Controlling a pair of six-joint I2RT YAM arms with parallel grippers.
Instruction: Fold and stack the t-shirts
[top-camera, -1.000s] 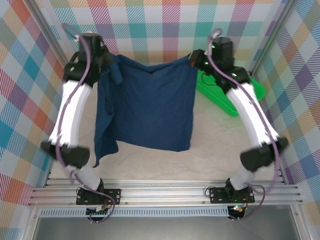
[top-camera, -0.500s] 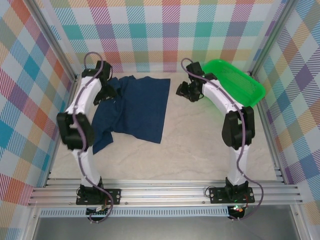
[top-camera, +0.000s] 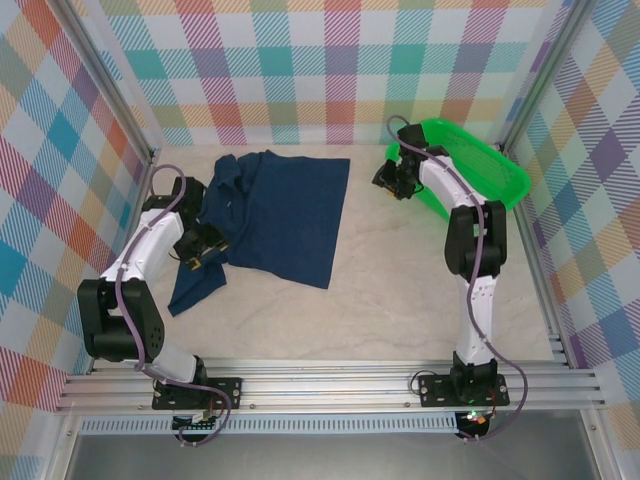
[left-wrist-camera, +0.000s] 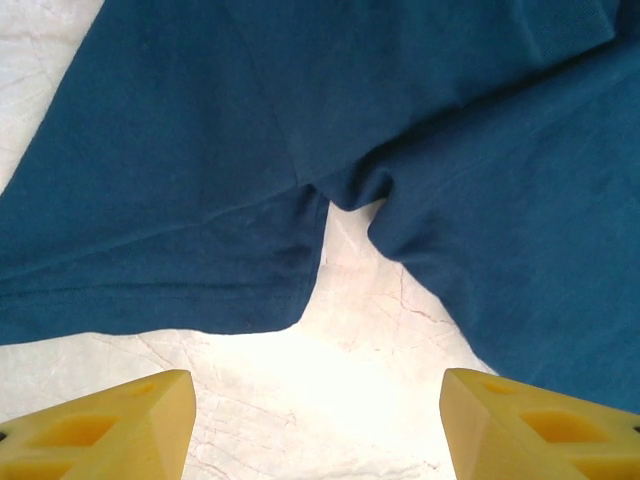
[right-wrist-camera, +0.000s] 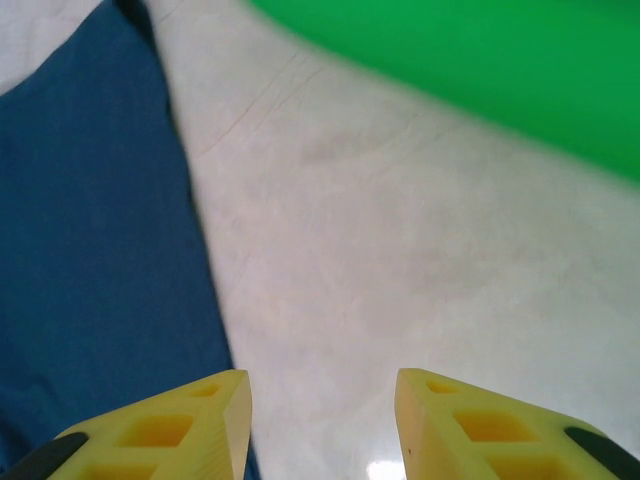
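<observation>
1. T-shirt (top-camera: 285, 215) — navy, lying mostly flat on table (top-camera: 400, 290), well left of green basket (top-camera: 495, 160); the side away from basket is rumpled.
2. R gripper (right-wrist-camera: 322, 385) — just left of basket, btwn it & shirt edge; jaws apart, nothing in them.
3. L gripper (left-wrist-camera: 317, 385) over shirt's side farthest from basket; jaws apart, empty, bare table & cloth hems below.
</observation>
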